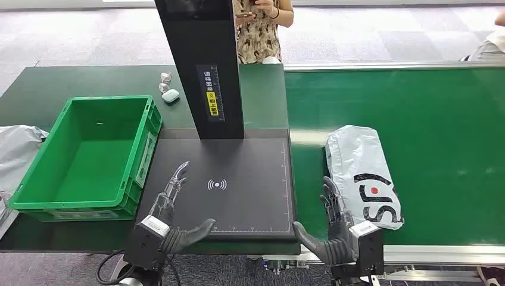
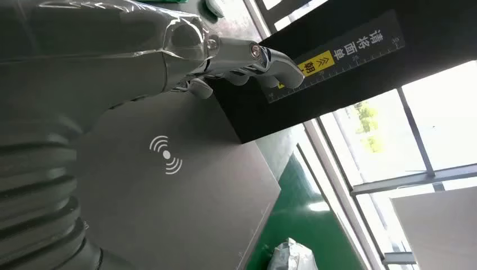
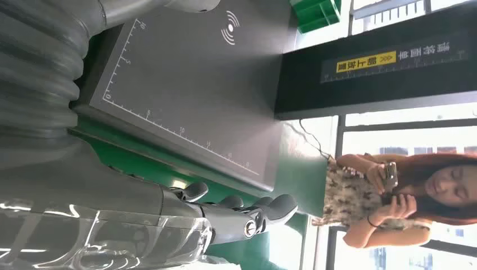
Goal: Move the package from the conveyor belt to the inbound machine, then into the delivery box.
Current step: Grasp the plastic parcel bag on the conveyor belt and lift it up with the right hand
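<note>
A white plastic package (image 1: 364, 174) with black and red lettering lies on the green conveyor belt (image 1: 429, 119), just right of the dark scanning plate of the inbound machine (image 1: 238, 185). My right hand (image 1: 334, 221) hovers at the package's near left edge, fingers apart, holding nothing. In the right wrist view its fingers (image 3: 247, 216) stretch out beside the plate (image 3: 191, 95). My left hand (image 1: 170, 196) is open over the plate's near left part, fingers (image 2: 247, 59) extended toward the black column (image 2: 349, 67). The green delivery box (image 1: 89, 155) stands empty left of the plate.
The machine's black column (image 1: 199, 65) rises at the plate's far edge. Small white items (image 1: 168, 89) lie beyond the box. Another grey bag (image 1: 16, 149) lies at the far left. A person (image 1: 259, 30) stands behind the table holding a phone.
</note>
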`<state>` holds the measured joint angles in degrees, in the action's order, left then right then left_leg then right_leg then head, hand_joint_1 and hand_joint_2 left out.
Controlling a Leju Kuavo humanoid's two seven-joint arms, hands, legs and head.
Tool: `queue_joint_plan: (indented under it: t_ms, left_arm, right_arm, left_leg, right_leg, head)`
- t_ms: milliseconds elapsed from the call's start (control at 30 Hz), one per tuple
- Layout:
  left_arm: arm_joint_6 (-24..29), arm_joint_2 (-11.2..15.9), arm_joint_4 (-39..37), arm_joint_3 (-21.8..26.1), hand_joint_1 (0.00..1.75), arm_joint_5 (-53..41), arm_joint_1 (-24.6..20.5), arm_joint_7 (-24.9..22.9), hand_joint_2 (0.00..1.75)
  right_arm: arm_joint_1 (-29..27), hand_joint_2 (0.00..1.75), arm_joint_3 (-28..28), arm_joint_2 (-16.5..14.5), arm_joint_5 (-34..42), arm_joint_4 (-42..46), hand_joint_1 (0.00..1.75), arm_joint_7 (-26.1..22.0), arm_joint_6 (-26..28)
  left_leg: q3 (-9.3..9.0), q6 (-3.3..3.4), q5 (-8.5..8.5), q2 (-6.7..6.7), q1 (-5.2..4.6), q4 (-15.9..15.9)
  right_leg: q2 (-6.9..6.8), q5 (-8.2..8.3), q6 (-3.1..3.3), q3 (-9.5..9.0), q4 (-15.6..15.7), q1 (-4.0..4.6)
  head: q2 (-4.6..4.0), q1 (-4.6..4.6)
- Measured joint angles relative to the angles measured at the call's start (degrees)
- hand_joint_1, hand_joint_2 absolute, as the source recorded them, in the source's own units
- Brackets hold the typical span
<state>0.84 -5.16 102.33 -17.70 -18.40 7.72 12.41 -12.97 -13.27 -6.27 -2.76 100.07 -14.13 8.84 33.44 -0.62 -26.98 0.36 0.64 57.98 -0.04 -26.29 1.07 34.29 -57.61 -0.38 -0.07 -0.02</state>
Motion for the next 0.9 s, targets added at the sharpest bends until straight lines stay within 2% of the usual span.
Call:
queue_joint_plan:
  t_ms: [433, 667, 733, 767, 833, 900]
  left_arm:
    - [1.7, 0.0, 2.7, 0.1, 0.00, -1.3, 2.8, -1.2, 1.75]
    - [1.9, 0.0, 2.9, 0.1, 0.00, -1.6, 3.6, -1.3, 1.75]
    - [1.8, 0.0, 3.0, 0.1, 0.00, -1.9, 3.7, -1.6, 1.75]
    - [1.7, 0.0, 3.2, 0.1, 0.00, -2.1, 3.8, -1.9, 1.75]
    - [1.1, -0.1, 3.8, 0.1, 0.00, -2.5, 4.0, -2.5, 1.75]
    - [0.5, -0.2, 4.2, 0.1, 0.00, -2.9, 4.0, -2.9, 1.75]
  right_arm:
    - [4.1, 1.75, -0.8, 0.0, 0.8, -3.7, 0.00, 0.1, -3.4]
    - [4.6, 1.75, -1.0, 0.0, -1.0, -4.9, 0.00, 0.1, -1.8]
    - [4.5, 1.75, -0.9, 0.2, -9.2, -4.9, 0.00, 2.8, 3.3]
    - [4.5, 1.75, -0.8, 0.3, -16.4, -4.8, 0.00, 5.6, 7.0]
    - [4.5, 1.75, 0.1, 0.6, -35.2, -4.6, 0.00, 13.1, 13.3]
    - [4.5, 1.75, 2.0, 0.7, -51.6, -4.3, 0.00, 19.1, 15.3]
  left_leg:
    - [-0.01, 0.00, 0.00, -0.01, 0.00, 0.0]
    - [-0.01, 0.00, 0.00, -0.04, 0.00, 0.0]
    - [-0.01, 0.00, 0.00, -0.03, 0.00, 0.0]
    - [-0.01, 0.00, 0.00, -0.03, 0.00, 0.0]
    - [-0.02, 0.00, 0.00, -0.03, -0.01, 0.0]
    - [-0.02, 0.00, 0.00, -0.03, -0.02, 0.0]
  right_leg:
    - [-0.02, 0.00, 0.00, -0.02, 0.0, 0.00]
    - [-0.04, 0.00, 0.00, -0.01, 0.0, 0.00]
    - [-0.04, 0.00, 0.00, -0.01, 0.0, 0.00]
    - [-0.04, 0.00, 0.00, -0.01, 0.0, 0.00]
    - [-0.04, 0.00, 0.00, -0.01, 0.0, 0.00]
    - [-0.03, 0.00, 0.00, -0.02, 0.0, -0.01]
  head:
    - [0.00, -0.01]
    - [0.00, 0.00]
    - [0.00, 0.00]
    - [0.00, 0.00]
    - [0.00, 0.00]
    - [0.00, 0.00]
